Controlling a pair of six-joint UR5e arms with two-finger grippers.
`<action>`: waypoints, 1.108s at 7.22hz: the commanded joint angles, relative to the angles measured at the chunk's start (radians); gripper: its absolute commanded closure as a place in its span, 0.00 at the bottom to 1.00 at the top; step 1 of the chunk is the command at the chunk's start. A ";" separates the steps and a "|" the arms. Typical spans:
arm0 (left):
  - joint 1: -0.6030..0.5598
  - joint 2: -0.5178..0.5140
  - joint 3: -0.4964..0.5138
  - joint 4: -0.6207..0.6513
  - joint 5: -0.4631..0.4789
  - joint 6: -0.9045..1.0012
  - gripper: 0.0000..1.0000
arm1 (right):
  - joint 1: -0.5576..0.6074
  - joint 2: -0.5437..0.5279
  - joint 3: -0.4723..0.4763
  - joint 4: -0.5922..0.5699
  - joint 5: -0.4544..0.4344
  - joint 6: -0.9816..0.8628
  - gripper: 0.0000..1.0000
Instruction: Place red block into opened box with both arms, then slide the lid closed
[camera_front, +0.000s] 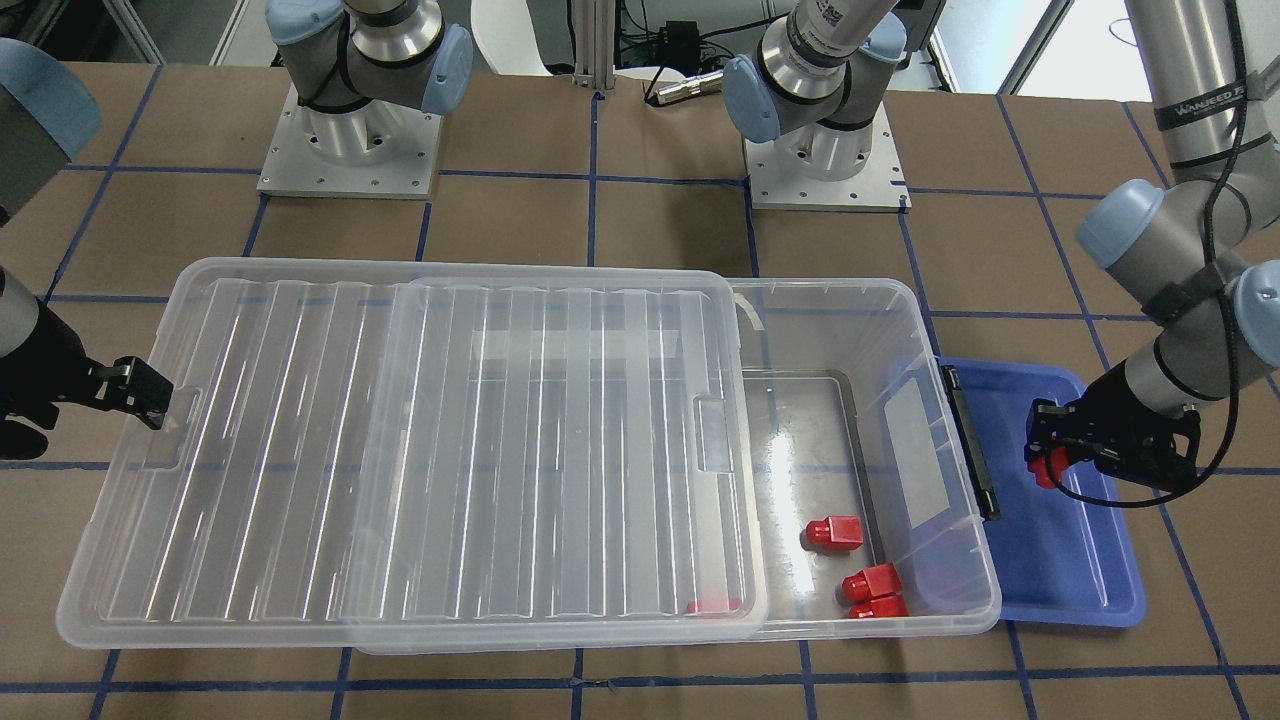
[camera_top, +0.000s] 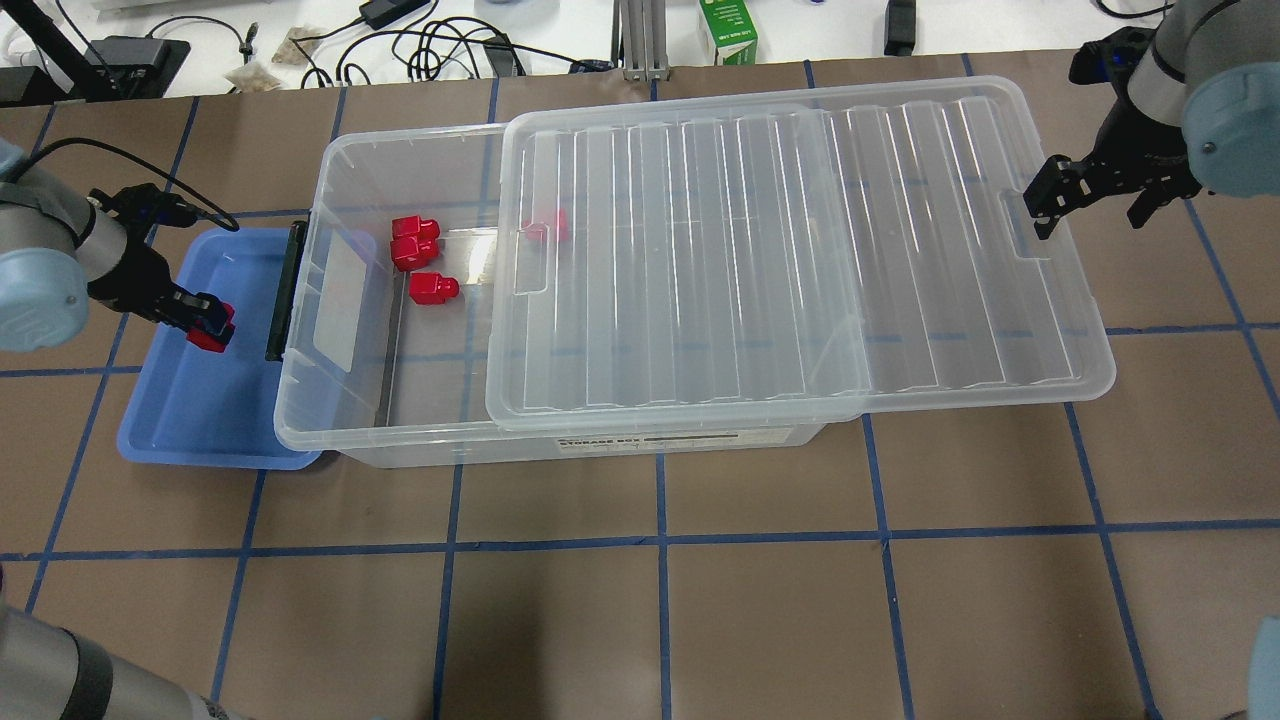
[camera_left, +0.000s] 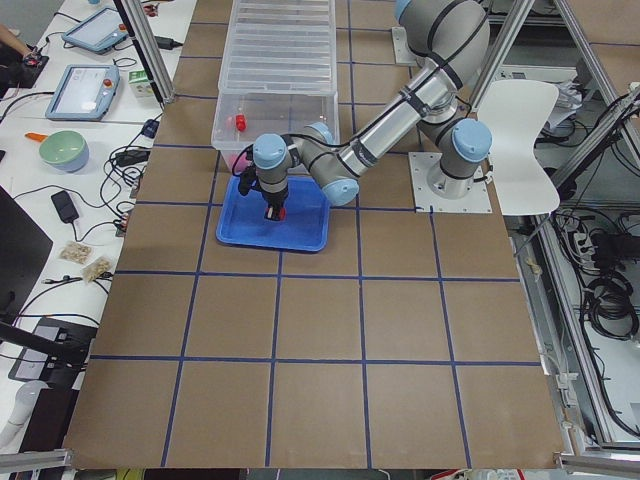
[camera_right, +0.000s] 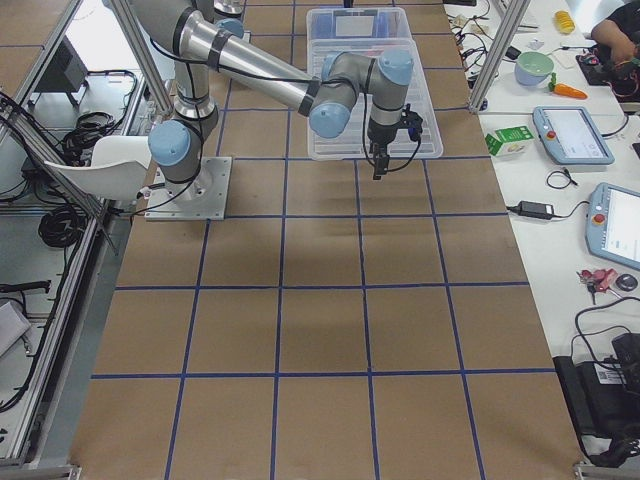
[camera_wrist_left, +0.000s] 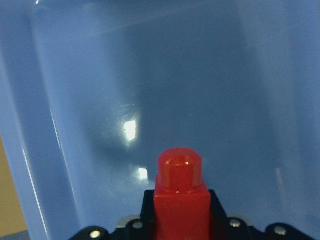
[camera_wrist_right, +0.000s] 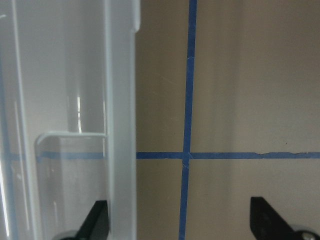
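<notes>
My left gripper (camera_top: 208, 322) is pinched on the red block (camera_wrist_left: 180, 197), whose rounded stub points away from my wrist. It hangs over the blue tray (camera_top: 190, 420); I cannot tell whether the block touches the tray floor. Just past this gripper, toward my other arm, lies the box (camera_top: 300, 400), and its black bar (camera_top: 283, 290) is on the short wall nearest the gripper. The end of the box closest to this gripper is uncovered. Three more red pieces (camera_top: 415, 245) lie on the floor there, and a fourth piece (camera_top: 548, 228) shows through the edge of the lid (camera_top: 800, 250).

The lid covers the rest of the box and overhangs its far end, out toward my right gripper (camera_top: 1090, 200). That gripper is spread wide at the lid's short end, beside the notch (camera_top: 1015, 222). The lid's rim stands between the fingers, close by one fingertip (camera_wrist_right: 95, 222), while the other is over the bare table (camera_wrist_right: 240, 100). I cannot tell whether any finger touches the lid.
</notes>
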 joint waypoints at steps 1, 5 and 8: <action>-0.004 0.065 0.089 -0.195 0.008 -0.001 1.00 | 0.009 -0.037 -0.010 0.024 0.015 0.008 0.00; -0.172 0.199 0.172 -0.360 0.011 -0.194 1.00 | 0.012 -0.117 -0.129 0.289 0.056 0.020 0.00; -0.359 0.199 0.161 -0.346 0.009 -0.477 1.00 | 0.012 -0.154 -0.139 0.352 0.047 0.019 0.00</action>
